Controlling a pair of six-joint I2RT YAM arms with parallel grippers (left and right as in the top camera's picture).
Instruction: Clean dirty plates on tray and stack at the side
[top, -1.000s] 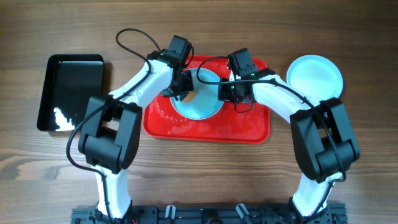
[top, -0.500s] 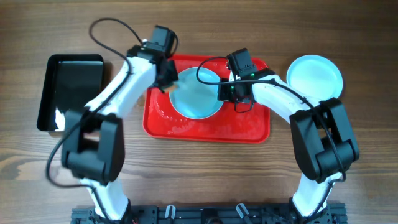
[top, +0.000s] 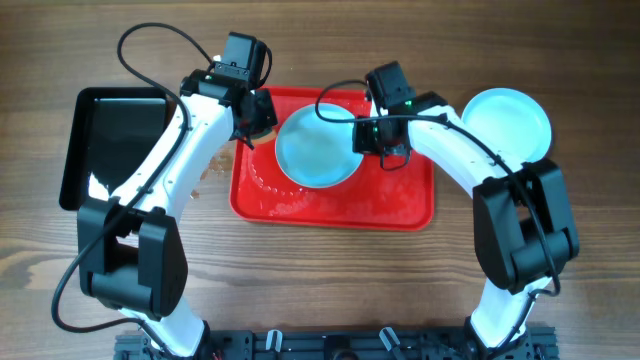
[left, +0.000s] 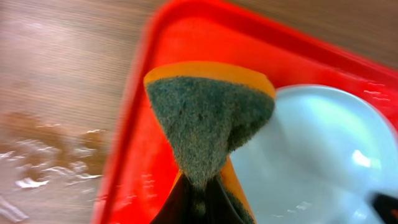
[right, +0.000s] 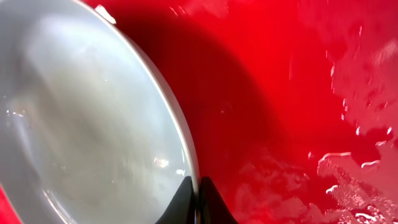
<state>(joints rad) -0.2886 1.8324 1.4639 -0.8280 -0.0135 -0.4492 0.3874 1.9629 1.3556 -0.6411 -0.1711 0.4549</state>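
- Pinching a sponge (left: 208, 118), the left gripper (left: 199, 190) hangs over the left rim of the tray (top: 330, 205), just beside the plate (top: 318, 148).
- Right gripper (right: 198, 190) is clamped on that plate's right rim, inside the wet tray.
- Second plate (top: 507, 122) lies on the table (top: 300, 280) right of the tray; black tray (top: 110, 140) at left.

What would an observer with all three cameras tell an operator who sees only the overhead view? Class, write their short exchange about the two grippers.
Operator: What is the left gripper carrying?
Observer: A sponge, orange-backed with a dark scouring face. The fingers pinch it around its middle.
Operator: Does the right gripper have the plate?
Observer: Yes. The right wrist view shows its fingertips closed on the plate's rim.
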